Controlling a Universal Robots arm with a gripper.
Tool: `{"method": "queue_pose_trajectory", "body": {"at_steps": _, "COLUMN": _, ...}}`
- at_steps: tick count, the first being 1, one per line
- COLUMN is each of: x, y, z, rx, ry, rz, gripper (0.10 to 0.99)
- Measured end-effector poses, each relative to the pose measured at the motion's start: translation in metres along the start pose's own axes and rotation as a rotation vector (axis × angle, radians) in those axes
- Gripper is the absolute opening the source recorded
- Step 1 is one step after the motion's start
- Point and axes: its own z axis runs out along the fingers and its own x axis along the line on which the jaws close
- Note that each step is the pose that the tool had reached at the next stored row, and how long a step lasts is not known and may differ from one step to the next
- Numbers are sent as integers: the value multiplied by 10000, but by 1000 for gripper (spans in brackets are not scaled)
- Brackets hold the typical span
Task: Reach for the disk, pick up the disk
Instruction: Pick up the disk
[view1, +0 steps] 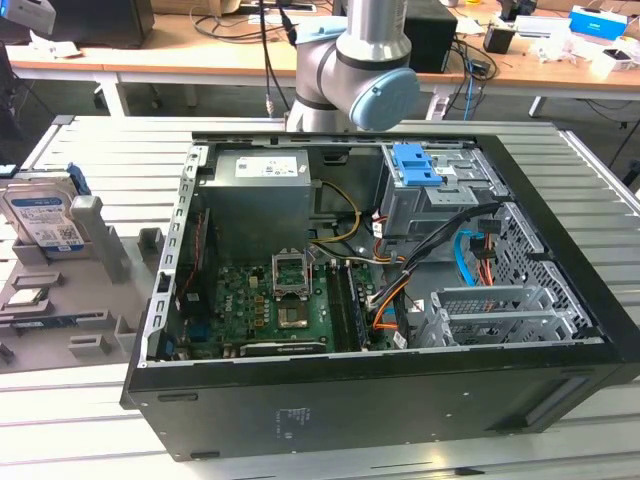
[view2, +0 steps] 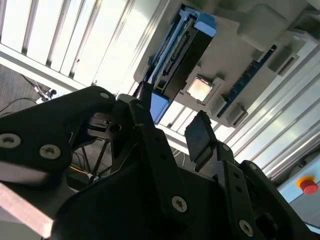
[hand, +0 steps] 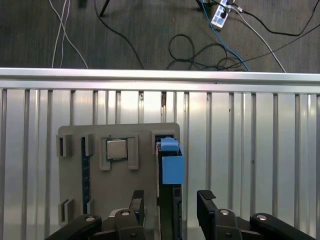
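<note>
Right, nearest first: your gripper (hand: 171, 204) hangs with its jaws spread wide and nothing between the pads. Straight ahead of that gap is the disk (hand: 170, 167), standing on edge in the grey fixture (hand: 115, 200). Its thin upper edge and blue side rail lie in line with the opening, and its long axis runs through the gap rather than across it. That puts the flat faces toward the fingers (hand: 206, 200), and as far as I can judge they are clear of it on both sides. Just beside the disk, a square chip (hand: 117, 148) sits in its own pocket of the fixture. Further out, the fixture ends close to the edge of the slatted table (hand: 250, 150). Past that edge, cables (hand: 200, 45) trail over the floor.
</note>
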Motion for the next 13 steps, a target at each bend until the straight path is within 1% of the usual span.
{"method": "queue_pose_trajectory", "body": {"at_steps": 7, "x": 0, "y": 5, "z": 7, "rx": -1, "ry": 1, "rz": 0, "gripper": 545}}
{"method": "queue_pose_trajectory", "body": {"at_steps": 11, "x": 0, "y": 2, "z": 59, "rx": -1, "ry": 2, "rz": 0, "gripper": 545}}
{"method": "queue_pose_trajectory", "body": {"at_steps": 13, "x": 0, "y": 1, "z": 97, "rx": -1, "ry": 5, "rz": 0, "gripper": 545}}
